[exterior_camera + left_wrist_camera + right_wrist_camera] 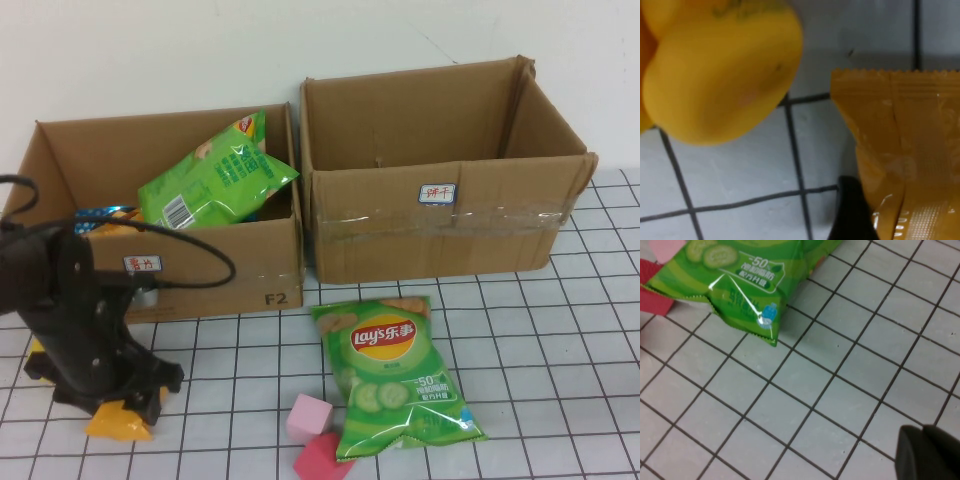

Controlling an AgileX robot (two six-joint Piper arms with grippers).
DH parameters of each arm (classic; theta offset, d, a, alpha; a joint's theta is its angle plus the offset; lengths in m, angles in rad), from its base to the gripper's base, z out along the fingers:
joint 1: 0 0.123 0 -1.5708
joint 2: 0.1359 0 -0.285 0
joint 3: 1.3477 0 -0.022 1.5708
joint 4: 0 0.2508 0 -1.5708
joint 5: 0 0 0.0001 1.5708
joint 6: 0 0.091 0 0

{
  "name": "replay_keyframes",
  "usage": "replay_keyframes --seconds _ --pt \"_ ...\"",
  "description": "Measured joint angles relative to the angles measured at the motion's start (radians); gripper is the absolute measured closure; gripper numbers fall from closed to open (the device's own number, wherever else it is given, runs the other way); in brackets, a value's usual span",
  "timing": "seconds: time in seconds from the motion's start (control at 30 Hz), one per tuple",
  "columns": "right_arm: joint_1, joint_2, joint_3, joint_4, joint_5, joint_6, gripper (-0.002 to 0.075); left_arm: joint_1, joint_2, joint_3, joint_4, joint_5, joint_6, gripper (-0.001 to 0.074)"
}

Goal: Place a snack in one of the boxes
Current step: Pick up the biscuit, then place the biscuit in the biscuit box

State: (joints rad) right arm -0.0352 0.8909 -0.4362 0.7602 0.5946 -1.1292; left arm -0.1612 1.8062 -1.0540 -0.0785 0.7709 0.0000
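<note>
An orange snack packet (118,422) lies on the gridded table at the front left, seen close up in the left wrist view (910,150). My left gripper (122,402) is down on it, closed around it, and one black finger (852,212) rests against the packet's edge. The other finger is out of view. A green Lay's chip bag (395,375) lies flat in front of the boxes and also shows in the right wrist view (745,280). My right gripper (930,455) is shut and empty above bare table near that bag. It does not show in the high view.
Two open cardboard boxes stand at the back. The left box (200,275) holds a green snack bag (215,180) and other packets, and the right box (440,230) looks empty. Two pink blocks (312,435) lie by the Lay's bag. A yellow rounded object (720,70) sits beside the orange packet.
</note>
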Motion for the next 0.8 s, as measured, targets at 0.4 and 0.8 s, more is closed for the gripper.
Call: replay_keyframes --seconds 0.4,0.8 --pt "0.0 0.0 0.0 0.017 0.0 0.0 0.0727 0.0 0.004 -0.226 -0.302 0.367 0.281 0.0329" --pt "0.0 0.0 0.0 0.03 -0.005 0.0 0.0727 -0.02 0.012 -0.645 -1.171 0.31 0.786 0.0329"
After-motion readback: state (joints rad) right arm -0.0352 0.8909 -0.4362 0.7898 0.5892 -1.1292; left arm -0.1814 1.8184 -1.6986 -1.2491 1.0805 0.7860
